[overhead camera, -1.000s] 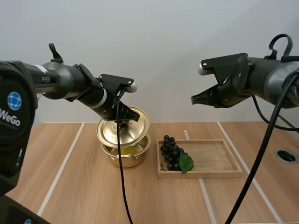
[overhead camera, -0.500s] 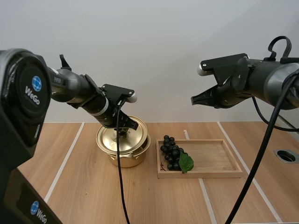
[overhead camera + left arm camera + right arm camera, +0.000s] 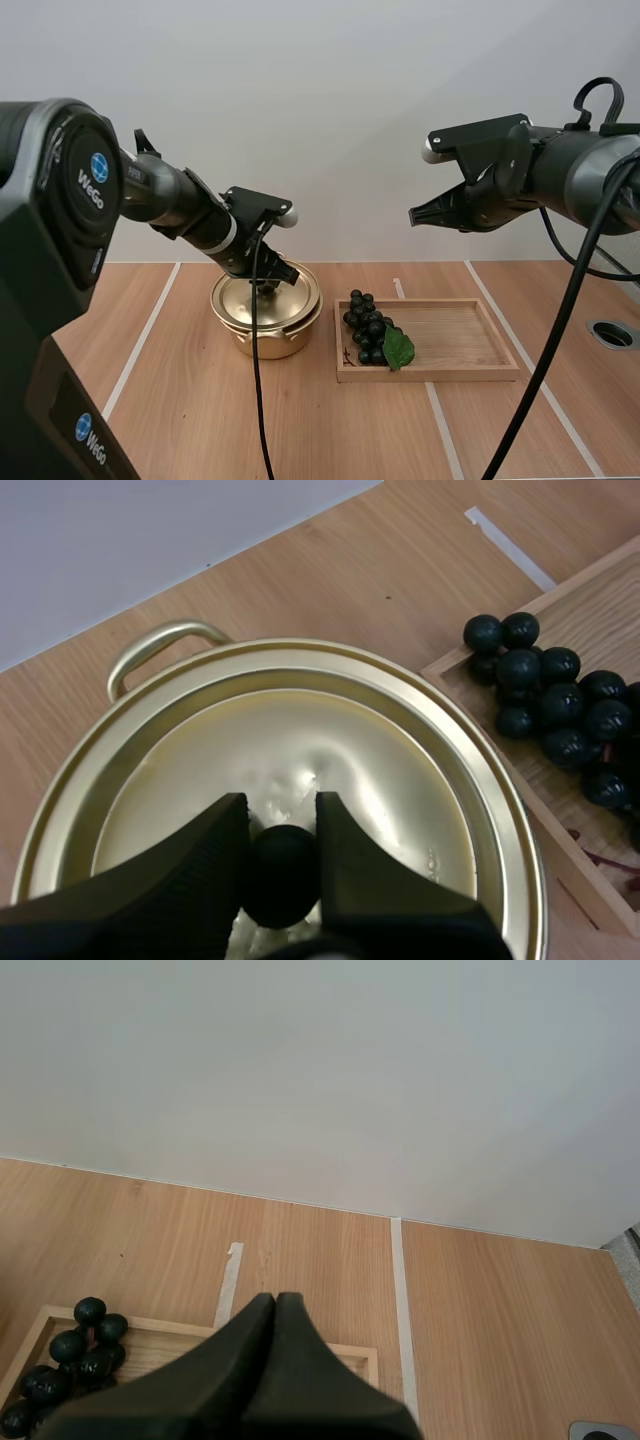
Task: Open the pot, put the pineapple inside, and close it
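Observation:
A gold pot (image 3: 268,335) stands left of the wooden tray, its gold lid (image 3: 262,305) sitting slightly askew on the rim. My left gripper (image 3: 268,283) is shut on the lid's black knob (image 3: 281,873), the two fingers pinching it over the lid (image 3: 300,780). One pot handle (image 3: 160,645) sticks out beyond the lid. My right gripper (image 3: 414,214) hangs high above the tray, shut on nothing, its fingers (image 3: 268,1360) together as one wedge. Whatever is inside the pot is hidden by the lid.
A wooden tray (image 3: 470,345) sits right of the pot with a bunch of dark grapes (image 3: 368,327) and a green leaf (image 3: 399,348) at its left end; the grapes (image 3: 550,715) lie close to the pot. A round hole (image 3: 612,334) is in the table at far right.
My left gripper lowered the tilted lid onto the pot; it now sits slightly askew on the rim and covers the yellow contents. The right arm stayed still.

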